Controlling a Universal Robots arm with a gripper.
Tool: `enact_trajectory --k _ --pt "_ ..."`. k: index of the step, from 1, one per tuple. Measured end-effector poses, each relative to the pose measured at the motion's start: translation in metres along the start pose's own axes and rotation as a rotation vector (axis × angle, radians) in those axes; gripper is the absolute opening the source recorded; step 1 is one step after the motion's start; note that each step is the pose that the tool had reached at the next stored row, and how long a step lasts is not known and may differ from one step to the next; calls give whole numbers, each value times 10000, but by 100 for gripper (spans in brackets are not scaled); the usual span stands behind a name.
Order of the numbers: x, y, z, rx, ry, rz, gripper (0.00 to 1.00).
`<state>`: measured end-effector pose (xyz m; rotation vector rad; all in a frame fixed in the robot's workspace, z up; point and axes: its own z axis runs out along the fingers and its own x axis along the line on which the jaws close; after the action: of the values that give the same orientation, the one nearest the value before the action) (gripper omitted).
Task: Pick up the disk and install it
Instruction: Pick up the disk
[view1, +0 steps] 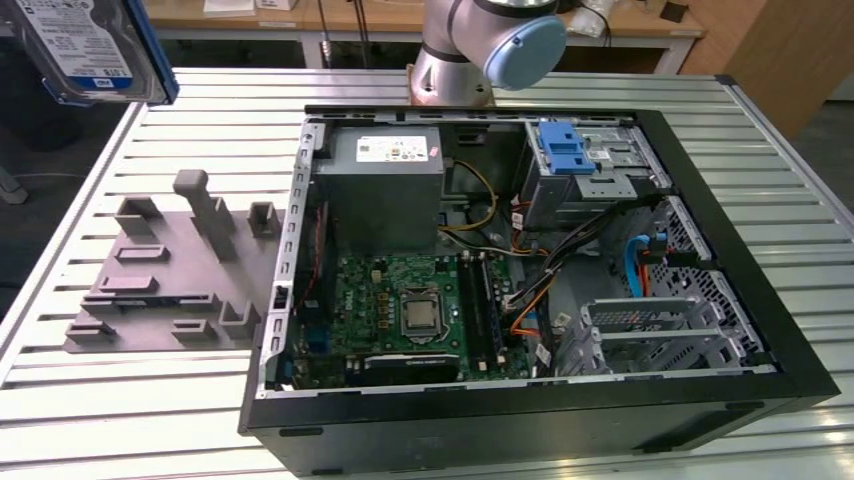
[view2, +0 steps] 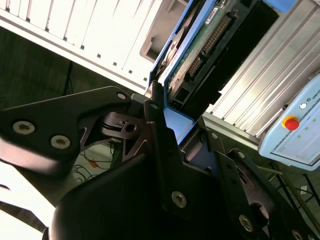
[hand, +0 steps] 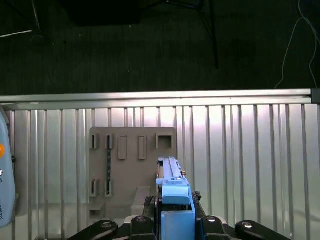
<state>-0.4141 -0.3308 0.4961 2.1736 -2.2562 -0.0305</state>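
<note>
Clamping the disk (view1: 83, 45) by its edge at the exterior view's ten o'clock, the pincer (hand: 175, 212) could drop it: thin hold.

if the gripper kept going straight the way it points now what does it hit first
Probably the grey fixture plate: in the first wrist view the gripper, shut on the disk, aims the disk's tip at the plate's edge. Depth is unclear, so it may land on the slatted table beside it.
</note>
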Motion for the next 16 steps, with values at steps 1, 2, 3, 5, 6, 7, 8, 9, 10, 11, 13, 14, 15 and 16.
enact_trajectory --k 1,2,3,5,6,7,8,9,10,11,13,14,15,16 --pt "-1 -10 0 0 0 0 36" --pt "-1 -20 0 0 -1 1 36" --pt "-1 -31 -1 -1 0 0 36" --pt "-3 -84 -1 0 0 0 36" --pt "-4 -94 -1 0 0 0 36" --pt "-4 -101 -1 0 0 0 36" --pt "-4 -109 -1 0 0 0 36" --pt "-4 -116 -1 0 0 1 36" --pt "-5 -124 -1 0 0 0 36" --pt "-5 -133 -2 -1 0 0 36" --pt "-6 -150 -2 0 0 0 36" --pt "-6 -157 -2 0 0 1 36" --pt "-7 -164 -2 -1 0 1 36" --pt "-7 -170 -2 -1 0 1 36"
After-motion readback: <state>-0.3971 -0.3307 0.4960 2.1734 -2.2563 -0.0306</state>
